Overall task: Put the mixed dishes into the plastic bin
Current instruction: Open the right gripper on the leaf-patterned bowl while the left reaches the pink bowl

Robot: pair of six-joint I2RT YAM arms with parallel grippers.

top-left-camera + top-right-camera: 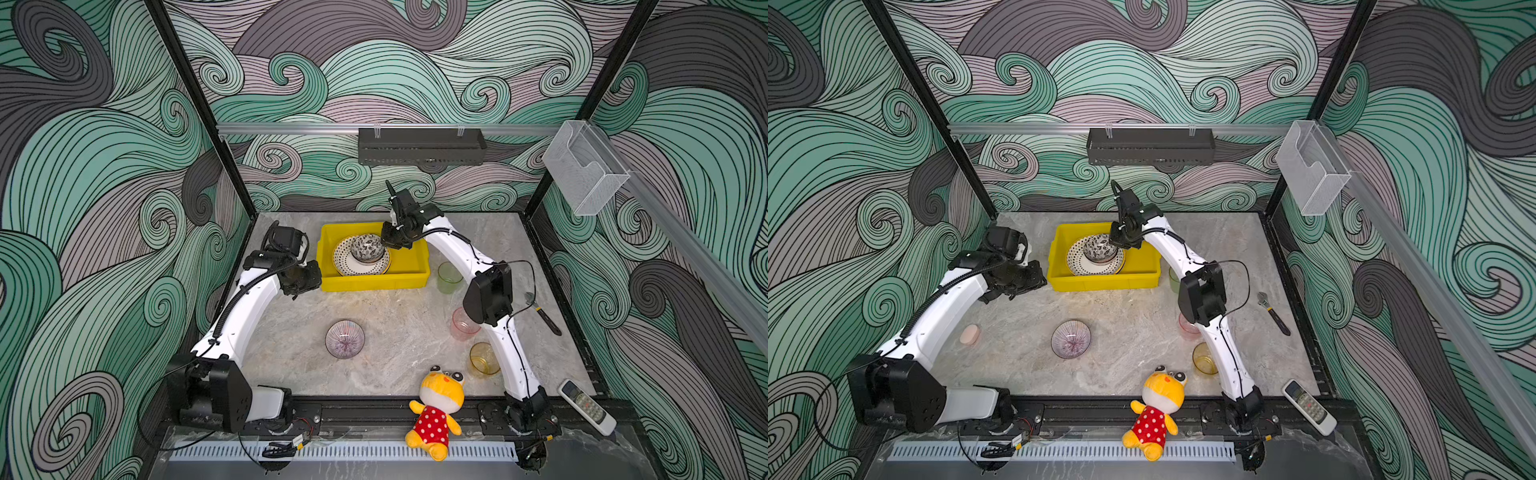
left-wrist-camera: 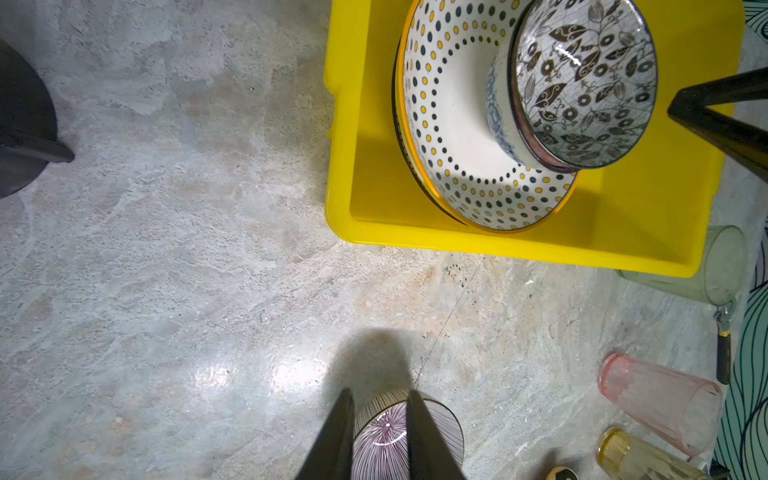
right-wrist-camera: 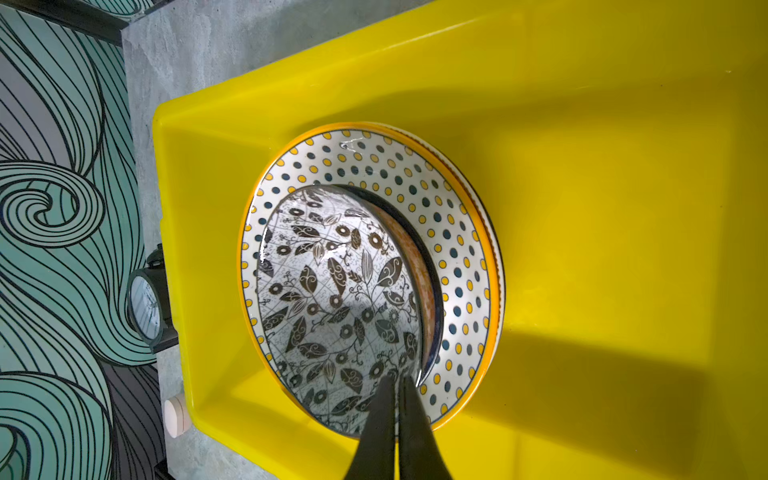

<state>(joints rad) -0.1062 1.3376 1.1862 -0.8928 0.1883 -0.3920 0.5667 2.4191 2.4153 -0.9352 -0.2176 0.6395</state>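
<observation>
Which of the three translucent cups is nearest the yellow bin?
The green cup, just off the yellow bin's front corner on the right arm's side. The pink cup and amber cup sit well farther from it.

Patterned bowl [image 1: 1100, 248] atop dotted plate [image 1: 1074, 261]

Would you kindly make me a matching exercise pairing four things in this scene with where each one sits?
1. black-and-white bowl
2. lilac bowl
3. green cup
4. plush toy

A. on the table, beside the yellow bin's right end
B. across the black front rail
C. in the bin, stacked above the dotted plate
D. alone on open table, in front of the bin

Pairs: 1-C, 2-D, 3-A, 4-B
</observation>
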